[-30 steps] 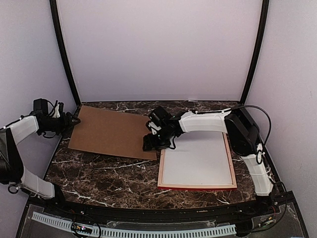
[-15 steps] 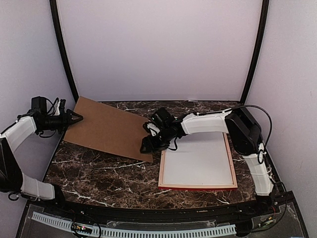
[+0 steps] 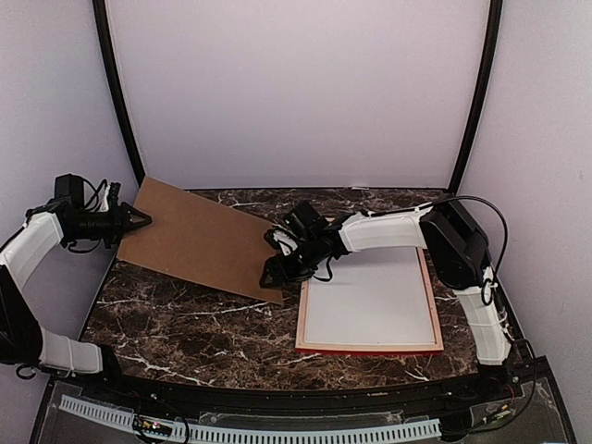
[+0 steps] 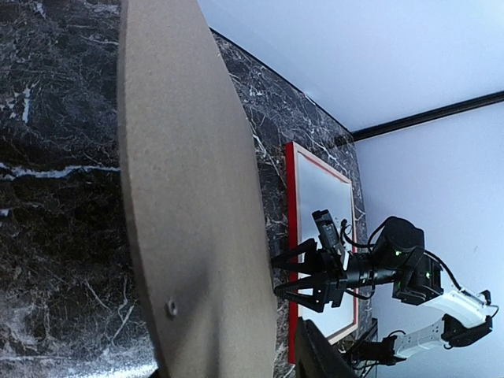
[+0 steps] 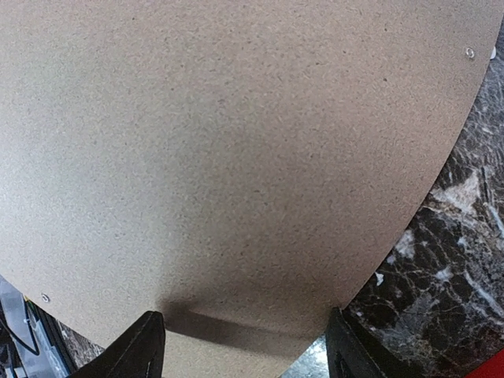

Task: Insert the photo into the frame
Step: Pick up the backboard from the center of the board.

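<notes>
1. Top view: the frame lies flat on the marble table, right of centre, with its pale back up and a red strip showing along the near edge. The photo fills it, white side up. A brown backing board slants to the left of the frame, its right corner close to the frame's far-left corner. The left gripper meets the board's left edge, but I cannot tell whether it is clenched on it. The right gripper is at the board's right end. Its arm reaches over the frame's far-left corner, so that corner is hidden.
2. Left wrist: the board looms close and hides much of the table. Beyond it the right jaws are spread wide, tips at the board's edge, gripping nothing.
3. Right wrist: the board covers nearly everything (two small rivets show on it). Both fingers stand well apart at the board's near edge.
</notes>
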Robot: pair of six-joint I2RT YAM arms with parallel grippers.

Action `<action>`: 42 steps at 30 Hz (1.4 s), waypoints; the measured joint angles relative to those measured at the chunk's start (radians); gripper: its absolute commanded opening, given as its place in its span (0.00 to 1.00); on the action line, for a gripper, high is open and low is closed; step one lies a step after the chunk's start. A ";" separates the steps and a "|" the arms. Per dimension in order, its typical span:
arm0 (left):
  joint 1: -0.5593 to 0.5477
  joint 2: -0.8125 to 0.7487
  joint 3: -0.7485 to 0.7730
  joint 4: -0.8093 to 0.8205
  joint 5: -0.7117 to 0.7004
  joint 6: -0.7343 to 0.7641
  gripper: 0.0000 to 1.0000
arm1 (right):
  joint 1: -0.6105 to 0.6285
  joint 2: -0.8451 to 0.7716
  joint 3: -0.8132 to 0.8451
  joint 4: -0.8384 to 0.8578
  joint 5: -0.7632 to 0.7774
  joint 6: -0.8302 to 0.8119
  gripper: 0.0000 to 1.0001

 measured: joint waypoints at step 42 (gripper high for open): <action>-0.042 -0.112 0.264 -0.206 -0.045 -0.259 0.00 | 0.438 -0.233 0.235 -0.076 0.668 -0.400 0.83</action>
